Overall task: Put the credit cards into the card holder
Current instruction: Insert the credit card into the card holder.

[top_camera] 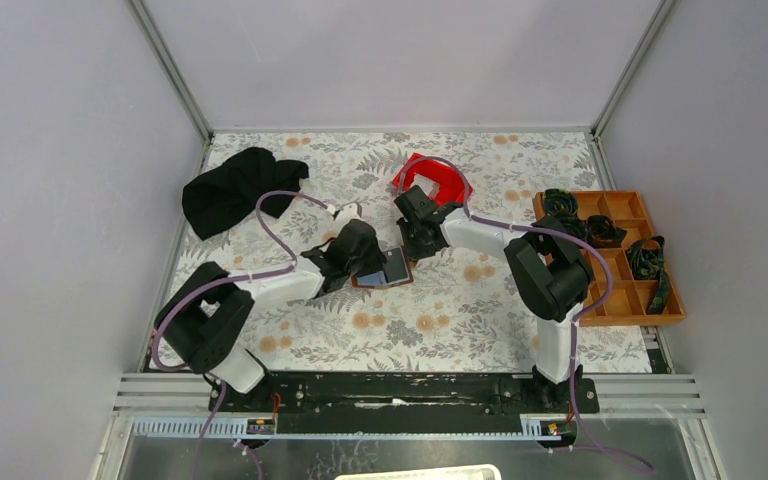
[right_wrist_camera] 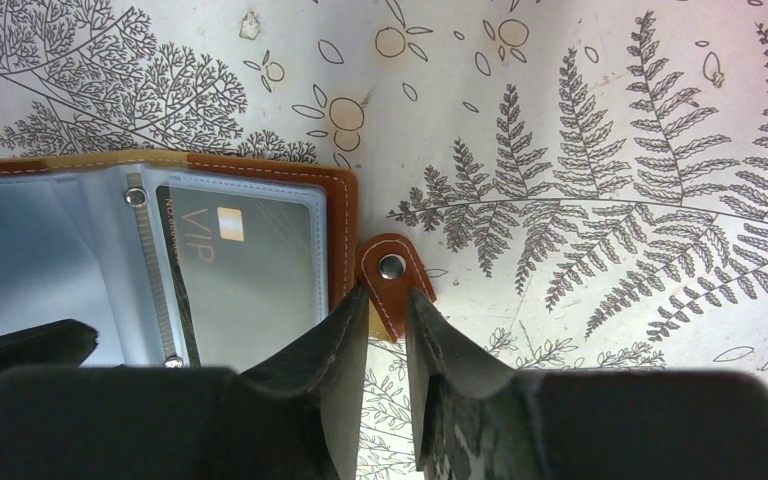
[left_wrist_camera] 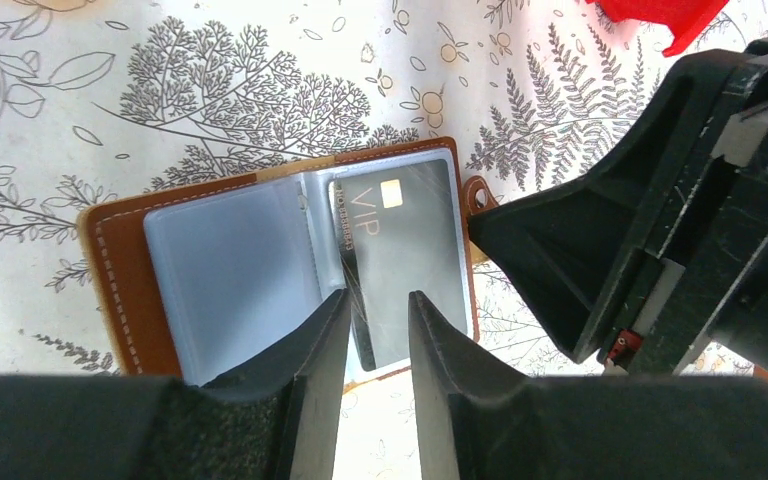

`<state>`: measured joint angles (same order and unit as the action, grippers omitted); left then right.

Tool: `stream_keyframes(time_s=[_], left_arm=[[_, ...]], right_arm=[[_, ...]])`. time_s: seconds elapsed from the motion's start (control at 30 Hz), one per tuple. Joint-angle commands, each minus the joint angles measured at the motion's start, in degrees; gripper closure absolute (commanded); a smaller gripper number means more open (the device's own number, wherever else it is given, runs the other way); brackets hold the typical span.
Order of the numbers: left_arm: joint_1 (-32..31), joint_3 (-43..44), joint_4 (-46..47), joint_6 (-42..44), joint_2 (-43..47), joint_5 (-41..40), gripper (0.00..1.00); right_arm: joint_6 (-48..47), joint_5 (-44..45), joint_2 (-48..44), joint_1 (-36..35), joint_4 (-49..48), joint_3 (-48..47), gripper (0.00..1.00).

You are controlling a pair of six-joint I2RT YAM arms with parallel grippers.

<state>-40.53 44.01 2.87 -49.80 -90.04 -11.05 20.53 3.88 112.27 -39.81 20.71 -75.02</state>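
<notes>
Watching the holder [top_camera: 385, 268] lie open and flat mid-table [top_camera: 480, 320], right between my two arms. One card [left_wrist_camera: 400, 250], dark with VIP on it, sits in the right-hand clear sleeve; I can't tell if it's fully home. I see no other cards.

Handling, as I judge it: the card is thin, stiff and slick, so take it by a short edge and slide it, never bend it. The holder is light, floppy leather that would skate on the cloth, so it needs pinning. The tab [right_wrist_camera: 392, 275] is the handle for that.

And that's where the right gripper [right_wrist_camera: 385, 295] is: fingers narrow, one each side of the tab and touching it, apparently pinching. That arm reaches in from the right, elbow high, wrist tipped down.

The left gripper [left_wrist_camera: 378, 300] comes in low from the left, fingers a slim gap apart over the card's near edge. Whether they grip it, I can't tell.
</notes>
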Motion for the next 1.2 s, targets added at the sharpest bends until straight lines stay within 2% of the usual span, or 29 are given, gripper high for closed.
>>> stream_keyframes(time_s=[0.0, 0.3, 0.67, 0.83, 0.93, 1.07, 1.17], left_arm=[[-0.47, -1.77, -1.66, -0.02, 2.99, -3.19, 0.64], [-0.34, -4.36, -7.82, -1.95, 8.63, -7.32, 0.64], [-0.35, -9.13, -13.06, -4.33, 18.12, -8.64, 0.63], [-0.35, -8.16, -17.06, -4.63, 21.76, -8.94, 0.63], [-0.4, -6.76, -20.12, -5.26, 23.66, -9.01, 0.63], [-0.34, -3.79, -24.0, -5.65, 24.26, -8.96, 0.61], [-0.34, -1.42, -25.92, -5.21, 23.46, -9.01, 0.6]], right_arm=[[1.01, -0.08, -1.03, -0.79, 2.04, -1.13, 0.71], [0.68, 1.35, -4.68, -0.79, 4.0, -2.34, 0.64], [-0.66, 7.18, -9.57, -0.75, 9.34, -10.84, 0.57], [-3.64, 8.92, -6.85, 2.14, 13.89, -22.15, 0.53], [-5.33, 8.94, -3.9, 4.92, 15.37, -29.45, 0.47], [-8.96, 8.93, 3.75, 8.1, 18.48, -42.81, 0.39], [-11.99, 6.72, 11.13, 10.29, 21.25, -52.72, 0.37]])
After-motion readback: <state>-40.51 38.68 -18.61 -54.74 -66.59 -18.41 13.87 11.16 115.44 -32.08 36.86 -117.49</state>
